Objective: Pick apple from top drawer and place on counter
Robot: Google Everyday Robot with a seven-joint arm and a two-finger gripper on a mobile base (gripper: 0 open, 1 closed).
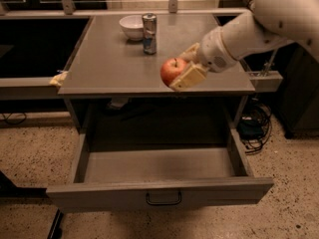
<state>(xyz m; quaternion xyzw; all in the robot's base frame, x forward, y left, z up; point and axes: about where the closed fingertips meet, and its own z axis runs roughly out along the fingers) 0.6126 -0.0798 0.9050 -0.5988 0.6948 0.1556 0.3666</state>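
The red apple [172, 69] with yellowish patches is held in my gripper [180, 69], whose tan fingers [185, 77] are shut on it from the right. It hangs just above the front edge of the grey counter [109, 59]. The white arm reaches in from the upper right. The top drawer [159, 171] is pulled wide open below; its inside shows nothing in it. Its dark loop handle [163, 199] sits at the centre of the front panel.
A white bowl [132, 27] and a metal can [149, 33] stand at the back of the counter. A yellowish object [59, 78] lies at the counter's left edge. Cables [254, 128] lie on the floor to the right.
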